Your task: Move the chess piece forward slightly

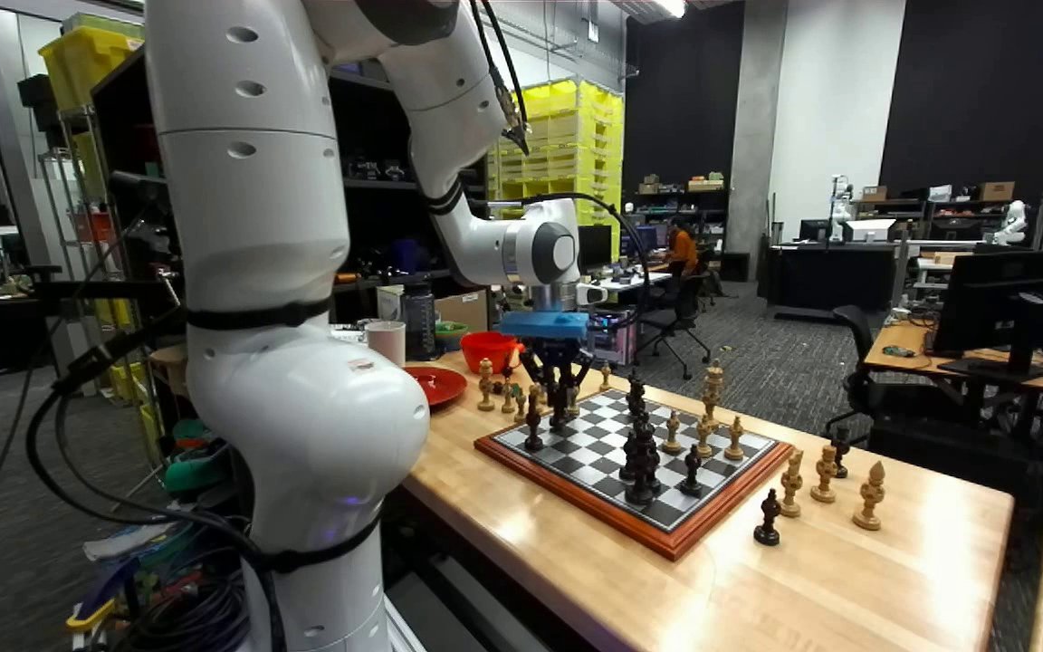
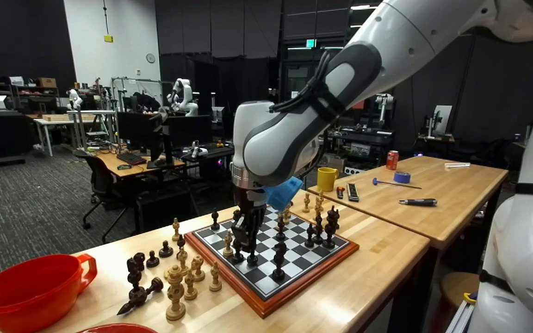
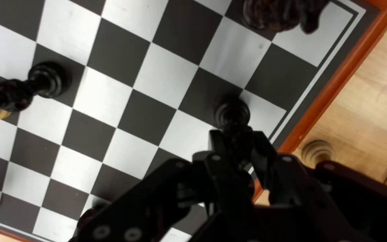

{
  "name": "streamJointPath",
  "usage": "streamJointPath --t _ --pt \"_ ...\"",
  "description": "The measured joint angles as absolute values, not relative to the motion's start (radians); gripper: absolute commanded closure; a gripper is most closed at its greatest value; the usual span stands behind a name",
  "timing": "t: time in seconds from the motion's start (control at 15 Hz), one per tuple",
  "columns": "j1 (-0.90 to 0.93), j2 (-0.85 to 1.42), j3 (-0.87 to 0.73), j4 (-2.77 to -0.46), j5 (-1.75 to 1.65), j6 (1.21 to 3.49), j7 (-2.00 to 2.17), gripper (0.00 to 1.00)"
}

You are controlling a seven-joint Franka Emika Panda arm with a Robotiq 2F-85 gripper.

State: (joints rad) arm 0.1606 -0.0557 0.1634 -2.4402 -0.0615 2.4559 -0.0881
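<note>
A dark chess piece [image 3: 231, 112] stands between my fingertips, its ringed base straddling a black and a white square. My gripper [image 3: 238, 137] points down and its fingers close in on both sides of the piece's upper part. In the exterior views the piece shows under the gripper [image 1: 559, 417] [image 2: 252, 260], its base at board level; whether it touches cannot be told. The chessboard [image 2: 243, 293] has a reddish wood rim. Another dark piece [image 2: 237, 257] stands right beside the held one, with a light piece [image 2: 228, 244] close by. The held piece's top is hidden by the fingers.
A dark piece [image 2: 279, 263] stands near the board's edge. Tall dark pieces [image 1: 641, 462] and light pieces [image 1: 704, 435] stand elsewhere on the board. Several loose pieces [image 2: 175, 296], a red bowl [image 2: 30, 291] and a red plate [image 1: 438, 385] lie beside the board.
</note>
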Motion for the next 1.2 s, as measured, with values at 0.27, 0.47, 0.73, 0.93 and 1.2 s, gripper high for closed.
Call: streamJointPath --t 0.27,0.47,0.73,0.93,1.2 --pt "0.168 -0.090 0.167 -2.448 -0.056 2.419 -0.093 0.94" --pt "0.174 -0.103 0.170 -2.453 -0.050 2.396 -0.097 0.94" --pt "0.181 -0.110 0.172 -2.473 -0.023 2.384 -0.117 0.94" --pt "0.188 -0.111 0.172 -2.485 0.001 2.383 -0.135 0.94" --pt "0.197 -0.111 0.173 -2.490 0.012 2.383 -0.146 0.94"
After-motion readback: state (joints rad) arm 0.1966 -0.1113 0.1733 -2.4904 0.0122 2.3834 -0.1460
